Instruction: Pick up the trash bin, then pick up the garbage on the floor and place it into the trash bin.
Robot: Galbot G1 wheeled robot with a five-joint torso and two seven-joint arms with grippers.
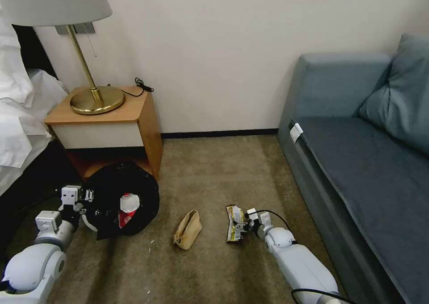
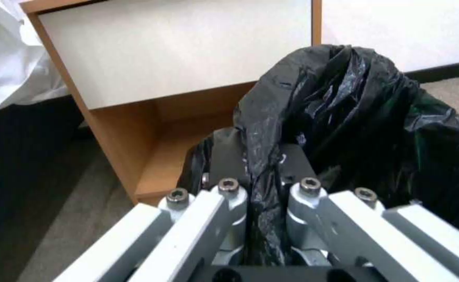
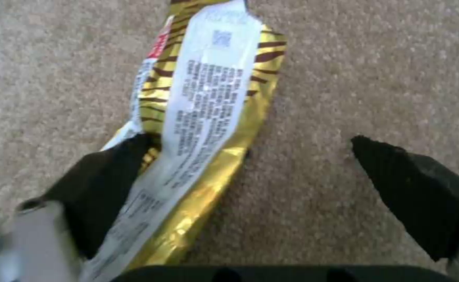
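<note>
The trash bin [image 1: 127,185], lined with a crinkly black bag, hangs low in front of the nightstand. My left gripper [image 1: 88,197] is shut on its rim; in the left wrist view the black bag [image 2: 355,117] is pinched between the fingers [image 2: 228,196] of that gripper [image 2: 263,188]. A red-and-white wrapper [image 1: 128,206] lies inside the bin. On the carpet lie a crumpled tan paper bag [image 1: 187,229] and a flat yellow wrapper [image 1: 234,223]. My right gripper [image 1: 246,223] is down at that wrapper and open. In the right wrist view the wrapper [image 3: 203,113] lies against one finger [image 3: 104,188].
A wooden nightstand [image 1: 111,121] with a brass lamp [image 1: 91,94] stands behind the bin, with white bedding [image 1: 18,125] at the left. A blue-grey sofa [image 1: 357,170] runs along the right. Open carpet [image 1: 210,170] lies between them, up to the wall.
</note>
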